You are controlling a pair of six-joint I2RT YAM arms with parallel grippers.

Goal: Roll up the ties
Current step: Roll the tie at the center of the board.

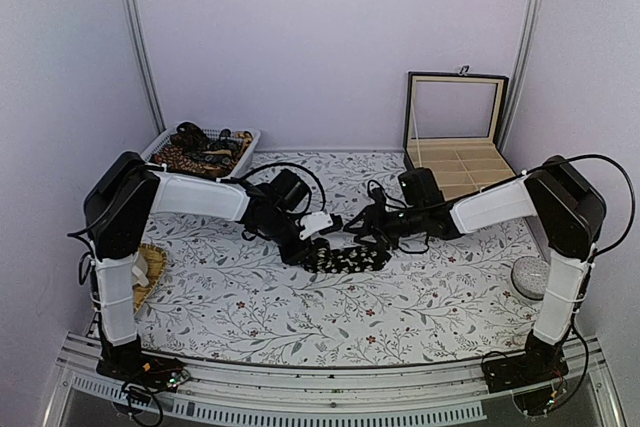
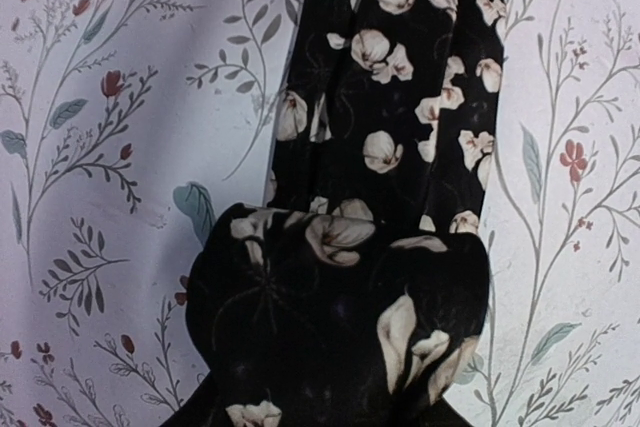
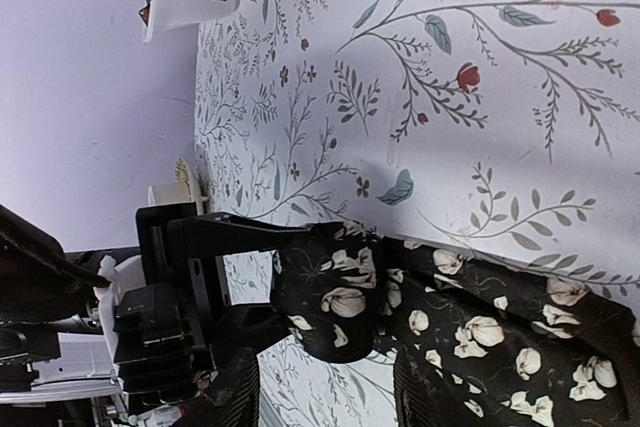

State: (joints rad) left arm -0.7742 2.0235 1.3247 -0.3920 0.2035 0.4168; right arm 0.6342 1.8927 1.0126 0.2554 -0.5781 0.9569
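Tie (image 1: pixel 345 257), black with pale flowers, lies across the middle of the table (image 1: pixel 300 327), between the two arms, running left to right. Its left end is wound into a small roll (image 2: pixel 340 317). The rest lies flat toward the right, a little rumpled.

The left gripper (image 3: pixel 300 282) clenches that roll, one finger on each side of it. The right gripper (image 3: pixel 325 392) stands over the flat stretch just beside the roll. Its fingers are apart, so it grasps nothing. One finger overlaps the fabric's edge, but it does not press there.

The step in hand looks like the winding itself, early on: the roll is small and most of the length is unrolled. The next move likely calls for the left gripper to turn the roll toward the right while the right one holds the flat part straight and taut, so the turns stack evenly and do not skew.

Other ties (image 1: pixel 200 155) lie in a basket (image 1: pixel 250 135) at the far left. An open box (image 1: pixel 460 157) with compartments stands at the far right.
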